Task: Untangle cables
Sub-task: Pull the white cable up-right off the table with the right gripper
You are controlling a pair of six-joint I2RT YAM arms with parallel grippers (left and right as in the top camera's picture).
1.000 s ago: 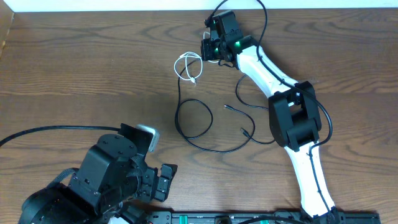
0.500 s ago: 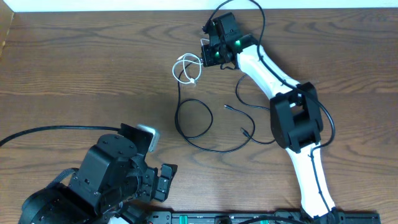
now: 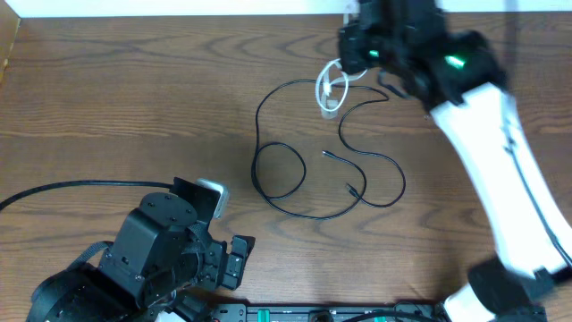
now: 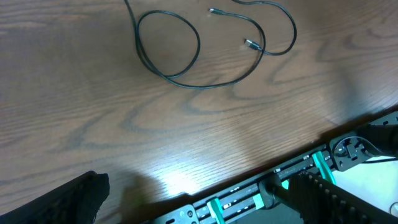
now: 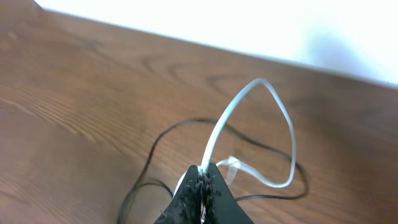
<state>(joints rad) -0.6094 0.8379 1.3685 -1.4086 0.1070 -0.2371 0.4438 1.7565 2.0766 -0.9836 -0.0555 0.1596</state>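
The long black cable (image 3: pixel 286 170) lies looped on the table's middle, with its two small plug ends near the centre; it also shows in the left wrist view (image 4: pixel 168 50). The short white cable (image 3: pixel 332 89) hangs in a loop, lifted off the table at the back. My right gripper (image 3: pixel 347 55) is shut on the white cable (image 5: pixel 249 124), whose loop rises in front of the fingers (image 5: pixel 202 180), with the black cable (image 5: pixel 149 162) on the wood below. My left gripper (image 3: pixel 234 259) is raised at the front left, open and empty, far from both cables.
A thick black robot cable (image 3: pixel 71 190) runs in from the left edge. The white back wall (image 3: pixel 179 7) borders the far side of the table. The metal rail with green clips (image 4: pixel 298 177) runs along the front edge.
My right arm has risen and swung right, lifting the white cable off the table and away from the black cable's upper loop. The left arm has not moved.
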